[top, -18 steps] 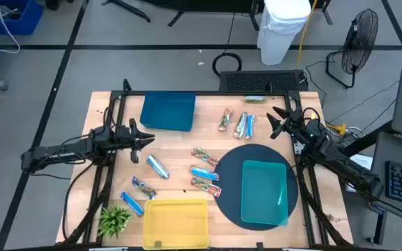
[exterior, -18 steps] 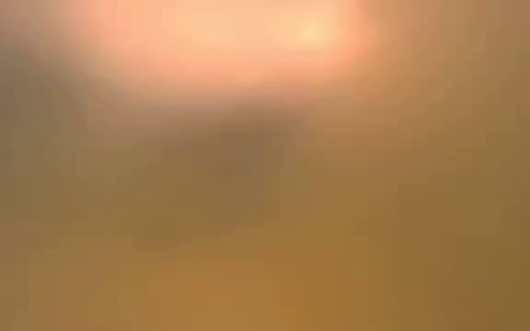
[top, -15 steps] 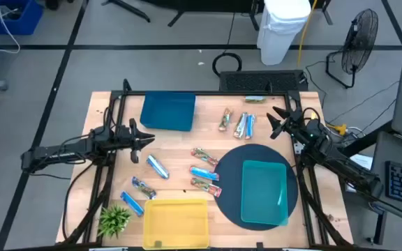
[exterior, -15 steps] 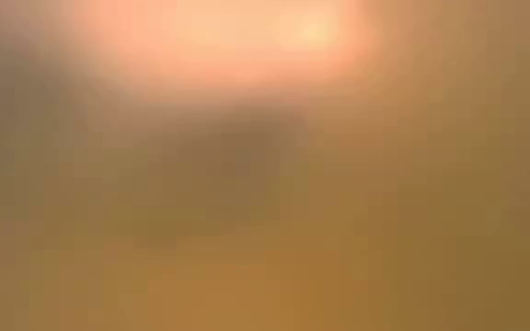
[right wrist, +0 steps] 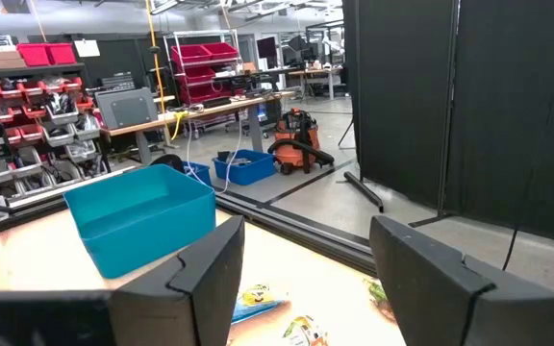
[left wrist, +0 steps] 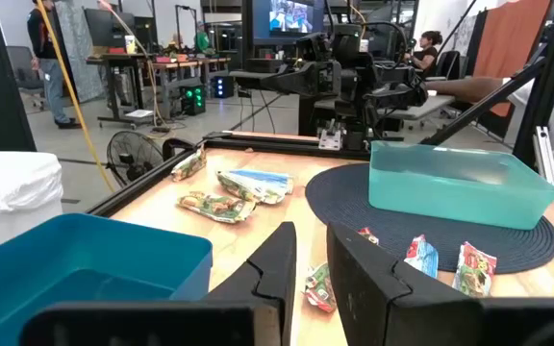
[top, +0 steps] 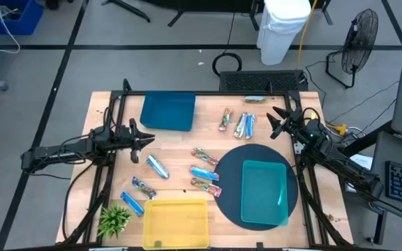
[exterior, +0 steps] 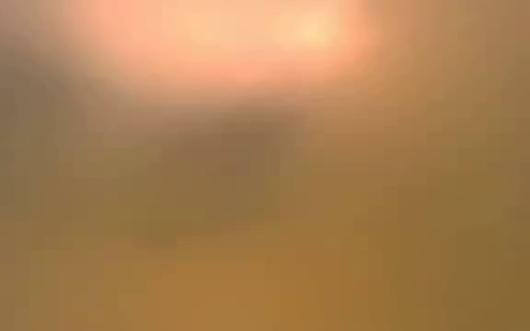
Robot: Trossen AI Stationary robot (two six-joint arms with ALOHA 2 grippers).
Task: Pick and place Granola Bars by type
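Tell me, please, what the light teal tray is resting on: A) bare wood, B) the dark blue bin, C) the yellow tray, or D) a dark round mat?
D: in the high view the teal tray sits on the dark round mat, apart from the yellow tray and the blue bin.

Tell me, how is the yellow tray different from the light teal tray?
The yellow tray sits straight on bare wood by the green plant; the light teal tray sits on a dark round mat. Their colours differ. Both look empty of bars.
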